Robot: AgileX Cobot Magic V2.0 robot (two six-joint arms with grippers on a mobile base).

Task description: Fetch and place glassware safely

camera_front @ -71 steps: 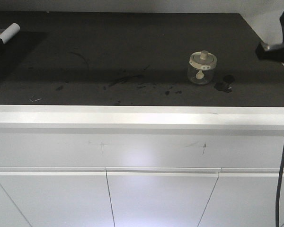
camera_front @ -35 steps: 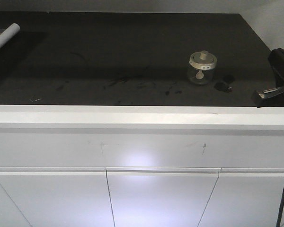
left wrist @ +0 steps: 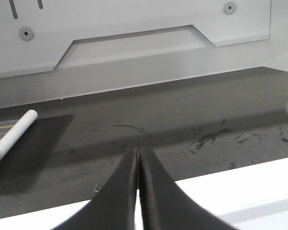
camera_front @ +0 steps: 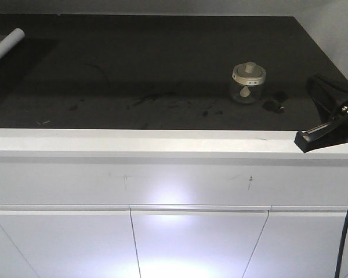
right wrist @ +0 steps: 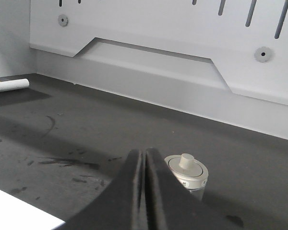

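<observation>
Right gripper (right wrist: 145, 160), clenched on nothing, is hovering by the countertop's (camera_front: 162, 52) front-right corner.
Just beyond, the glass jar (camera_front: 247, 84) is standing toward the right edge. It is probably light, slick and breakable, so gripping the body under the lid (camera_front: 249, 72) looks safest.

The right gripper (camera_front: 304, 139) now sits lower, nearer and further left than a second ago. Then it was high at the right edge of the front view; now it hangs over the counter's white front lip (camera_front: 162, 142), with more of it in frame. The left gripper (left wrist: 137, 155) no longer shows at the front view's left edge, so the near end of the white paper tube (camera_front: 6, 45) is uncovered.
</observation>
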